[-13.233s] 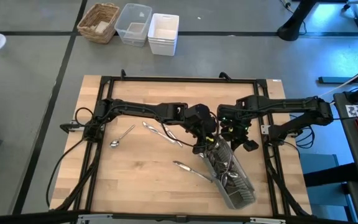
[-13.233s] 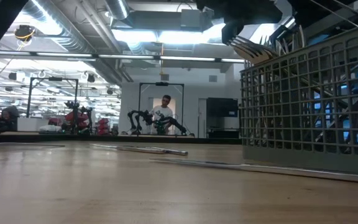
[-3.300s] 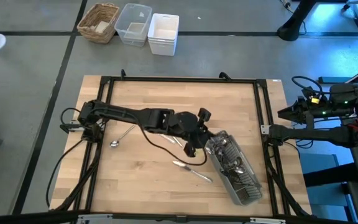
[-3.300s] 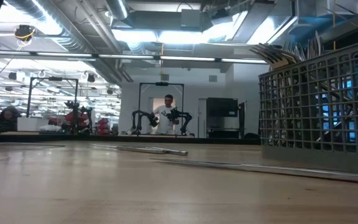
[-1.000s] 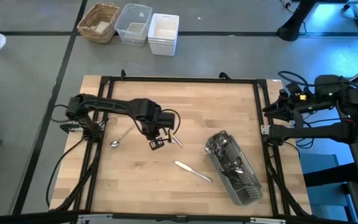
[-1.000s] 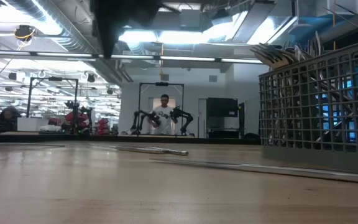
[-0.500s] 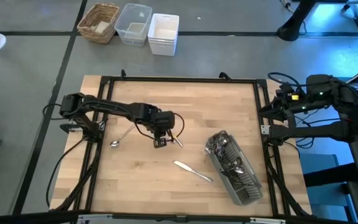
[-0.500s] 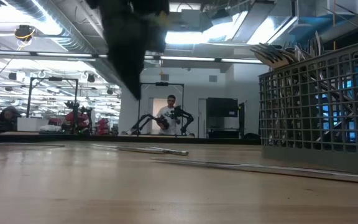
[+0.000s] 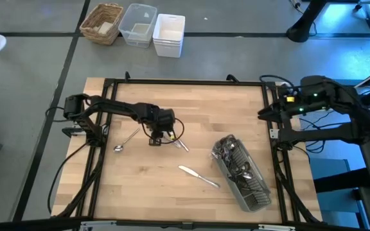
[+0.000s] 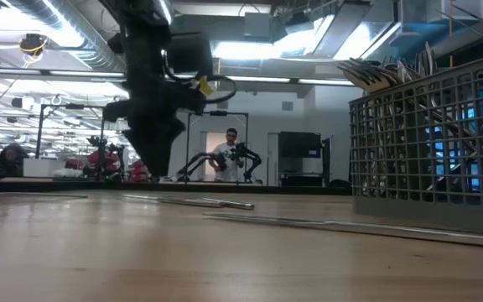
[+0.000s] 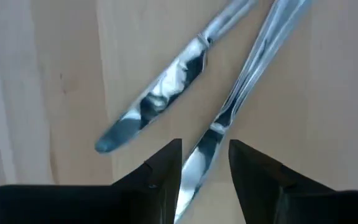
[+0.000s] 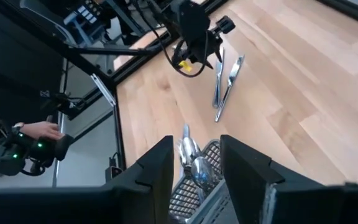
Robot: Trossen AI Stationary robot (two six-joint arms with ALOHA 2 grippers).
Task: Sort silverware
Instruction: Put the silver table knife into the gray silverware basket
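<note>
Grey floor (image 9: pixel 31 96) beyond the wooden table (image 9: pixel 146 192); bright ceiling lights (image 10: pixel 250 50) over the room behind.

Our left arm reaches across the table's middle, its left gripper (image 9: pixel 154 140) pointing straight down, fingers (image 11: pixel 163 171) parted with a narrow gap; our right arm is folded back beyond the table's right edge, right gripper (image 12: pixel 194 163) fingers apart, holding nothing

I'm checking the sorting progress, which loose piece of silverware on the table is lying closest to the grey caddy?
The single knife lying alone just left of the caddy. The pair of knives and the spoon lie farther off.
</note>
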